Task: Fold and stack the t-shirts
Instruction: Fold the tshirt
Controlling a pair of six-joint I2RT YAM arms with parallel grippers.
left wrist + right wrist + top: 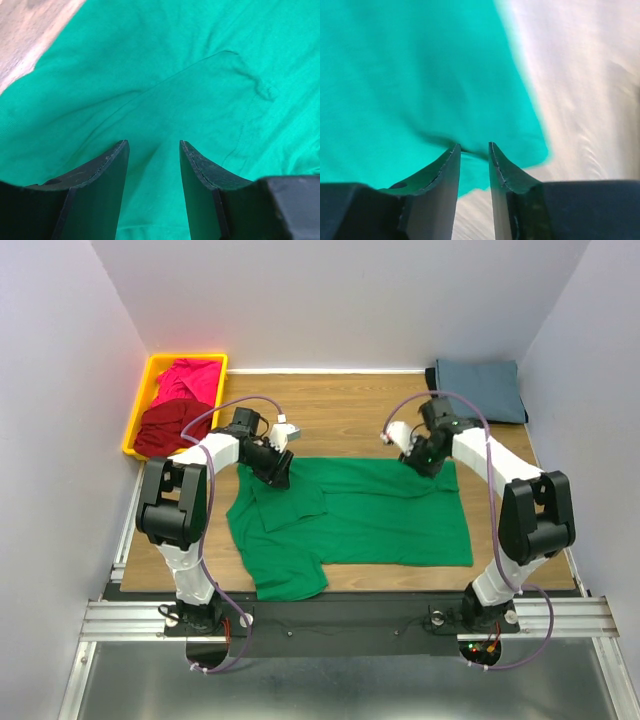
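A bright green cloth t-shirt (370,520) lies spread on the wooden counter (340,405). The left gripper (152,145) hangs over its far left part, jaws spread and empty. The right gripper (472,146) is at its far right corner, jaws slightly parted.

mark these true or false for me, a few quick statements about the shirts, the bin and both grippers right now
1. The green t-shirt lies on the table between the two arms. True.
2. The yellow bin holds the blue-grey shirt. False: it holds the pink shirt and the dark red shirt; the blue-grey one lies folded at the far right corner.
3. The left gripper has its jaws apart over green cloth. True.
4. The right gripper hangs over the bin. False: it is at the green t-shirt's far right corner.
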